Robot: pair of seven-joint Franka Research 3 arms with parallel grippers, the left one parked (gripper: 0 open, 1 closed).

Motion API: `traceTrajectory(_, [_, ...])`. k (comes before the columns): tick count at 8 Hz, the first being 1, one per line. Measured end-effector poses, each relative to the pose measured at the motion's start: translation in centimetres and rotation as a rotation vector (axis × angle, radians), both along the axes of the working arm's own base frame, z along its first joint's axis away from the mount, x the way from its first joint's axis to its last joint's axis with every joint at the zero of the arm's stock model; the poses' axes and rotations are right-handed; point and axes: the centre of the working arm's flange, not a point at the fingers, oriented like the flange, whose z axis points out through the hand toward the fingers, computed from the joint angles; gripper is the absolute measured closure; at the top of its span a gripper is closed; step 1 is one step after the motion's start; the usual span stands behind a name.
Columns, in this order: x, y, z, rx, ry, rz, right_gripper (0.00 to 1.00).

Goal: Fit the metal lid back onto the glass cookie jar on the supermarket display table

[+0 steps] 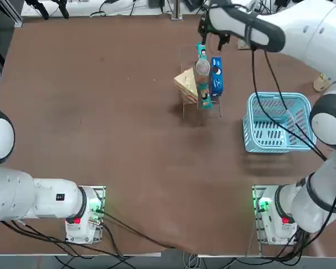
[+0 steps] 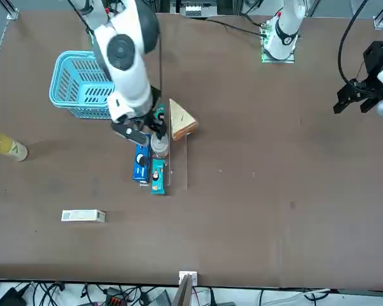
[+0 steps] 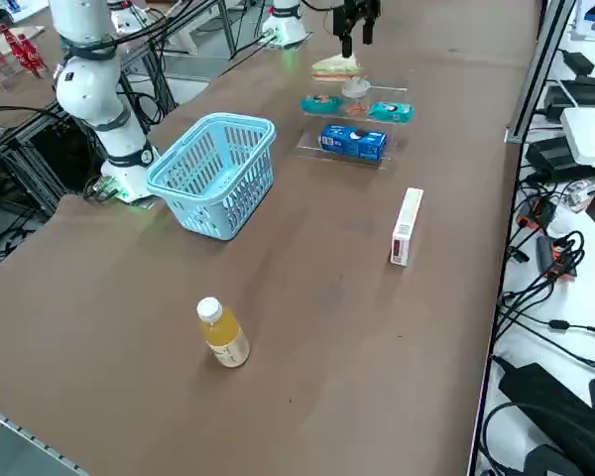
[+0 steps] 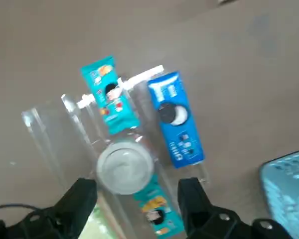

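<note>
The right gripper's [image 4: 138,199] two dark fingers [image 4: 78,198] stand spread apart with nothing between them, poised above the glass cookie jar [image 4: 124,167]. The metal lid [image 4: 125,163] appears to sit on the jar's mouth already, though the wrist view is too soft to say it is fully seated. The jar stands on a clear acrylic stand [image 1: 186,105], between two teal snack boxes [image 1: 203,84] (a blue cookie box [image 1: 217,77] lies just right of it, a wrapped sandwich [image 1: 186,83] just left). A blue basket [image 1: 277,122] sits nearer, to the right, on the supermarket display table [image 1: 101,123].
</note>
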Motion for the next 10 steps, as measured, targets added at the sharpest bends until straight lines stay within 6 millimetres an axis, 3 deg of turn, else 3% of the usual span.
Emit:
traceTrajectory(2, [1.2, -6.1, 3.1, -0.020, 0.027, 0.036, 0.01])
traceTrajectory(4, [1.8, -13.7, 6.6, -0.034, 0.065, 0.122, 0.01])
traceTrajectory(7, [1.2, -24.8, 11.3, -0.029, 0.086, 0.264, 0.01])
traceTrajectory(8, [0.6, -27.5, 12.5, -0.027, 0.097, 0.296, 0.01])
traceTrajectory(10, [-1.3, -29.8, 15.0, -0.024, 0.106, 0.346, 0.00])
